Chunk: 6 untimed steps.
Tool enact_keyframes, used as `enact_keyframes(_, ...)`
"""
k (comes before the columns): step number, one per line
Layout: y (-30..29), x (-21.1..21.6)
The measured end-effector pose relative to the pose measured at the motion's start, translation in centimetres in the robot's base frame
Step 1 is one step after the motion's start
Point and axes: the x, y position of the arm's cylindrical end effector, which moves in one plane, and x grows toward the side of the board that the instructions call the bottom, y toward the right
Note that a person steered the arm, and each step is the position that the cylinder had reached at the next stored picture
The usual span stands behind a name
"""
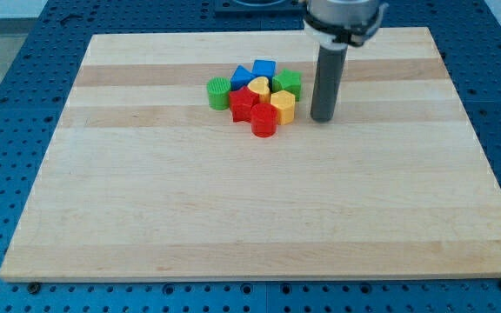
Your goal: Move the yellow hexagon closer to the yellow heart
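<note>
The blocks lie in one tight cluster at the board's upper middle. The yellow heart (258, 85) sits in the cluster's centre. The yellow hexagon (283, 105) touches it at the lower right, on the cluster's right edge. My tip (322, 118) stands on the board just to the right of the yellow hexagon, a small gap away, not touching any block.
Around the yellow pair are a green round block (219, 91) at the left, two blue blocks (263, 69) at the top, a green block (288, 83) at the right, a red star-like block (243, 103) and a red cylinder (263, 122). The wooden board (250, 200) lies on a blue pegboard.
</note>
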Motion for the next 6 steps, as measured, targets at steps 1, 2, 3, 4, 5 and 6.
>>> enact_keyframes(1,-0.4,-0.1)
enact_keyframes(2,-0.8,-0.6)
enact_keyframes(3,-2.5,-0.5)
enact_keyframes(4,-3.6,-0.9)
enact_keyframes(5,-4.1,-1.6)
enact_keyframes(6,-4.2,-4.4)
